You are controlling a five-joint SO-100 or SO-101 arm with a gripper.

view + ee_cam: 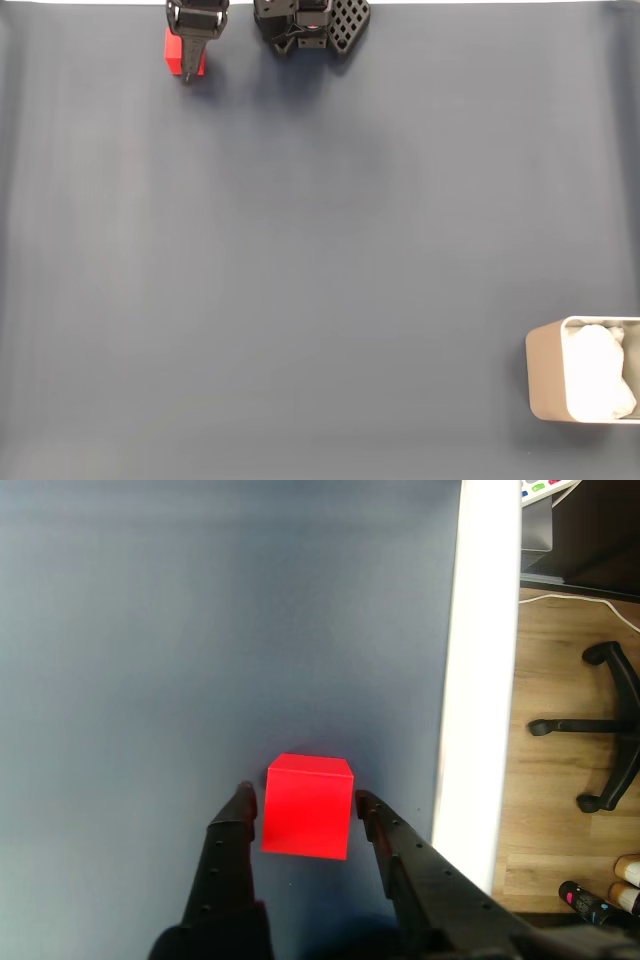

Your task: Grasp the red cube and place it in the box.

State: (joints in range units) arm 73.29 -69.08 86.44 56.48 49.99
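Note:
The red cube [175, 52] sits on the dark grey mat at the far top left of the fixed view. My gripper [188, 72] hangs directly over it there. In the wrist view the red cube [307, 807] lies between the two black fingers of my gripper [305, 800]. The fingers straddle it with a narrow gap on each side, so the gripper is open. The beige box [545, 375] with white lining stands at the bottom right edge of the fixed view, far from the cube.
The arm's black base [310, 25] stands at the top edge of the mat. In the wrist view the table's white edge [480, 680] runs just right of the cube. Beyond it lie a wooden floor and a chair base [600, 730].

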